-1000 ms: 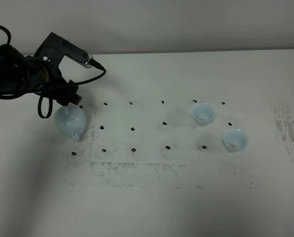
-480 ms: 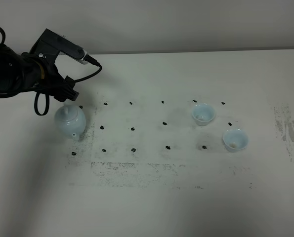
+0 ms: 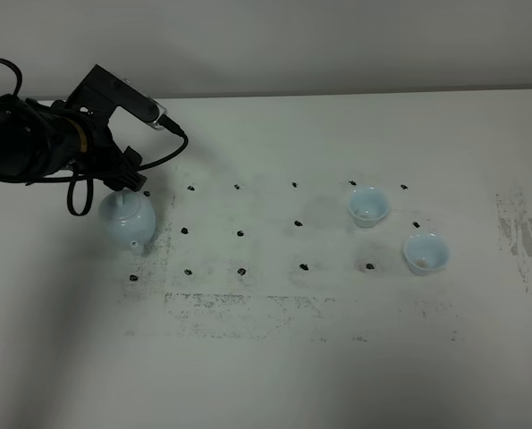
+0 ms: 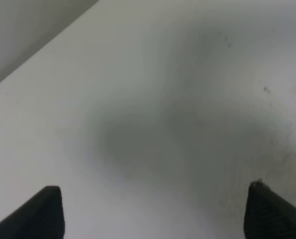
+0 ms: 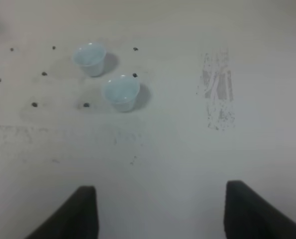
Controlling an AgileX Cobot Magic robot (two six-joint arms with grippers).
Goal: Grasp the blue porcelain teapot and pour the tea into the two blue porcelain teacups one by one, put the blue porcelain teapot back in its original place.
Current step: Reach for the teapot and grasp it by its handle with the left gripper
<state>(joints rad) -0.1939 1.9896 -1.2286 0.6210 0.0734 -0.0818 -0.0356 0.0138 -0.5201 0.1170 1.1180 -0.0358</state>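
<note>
The blue porcelain teapot (image 3: 127, 222) stands upright on the left of the white table, spout toward the front. My left gripper (image 3: 128, 179) hangs just behind and above its lid. In the left wrist view the left gripper (image 4: 152, 216) is open, its dark fingertips (image 4: 41, 214) far apart over bare table, and the teapot is out of that view. The two blue porcelain teacups (image 3: 368, 206) (image 3: 426, 253) stand upright on the right. The right wrist view shows both teacups (image 5: 90, 59) (image 5: 121, 92) well ahead of my open, empty right gripper (image 5: 160, 216).
Small black dots (image 3: 240, 234) mark a grid on the table between teapot and cups. A scuffed grey patch (image 3: 239, 308) lies in front of the grid and another scuffed patch (image 3: 520, 232) near the right edge. A black cable (image 3: 163, 152) loops off the left arm.
The left arm swayed slightly left and then back right above the teapot. The teapot and both cups have not moved.
</note>
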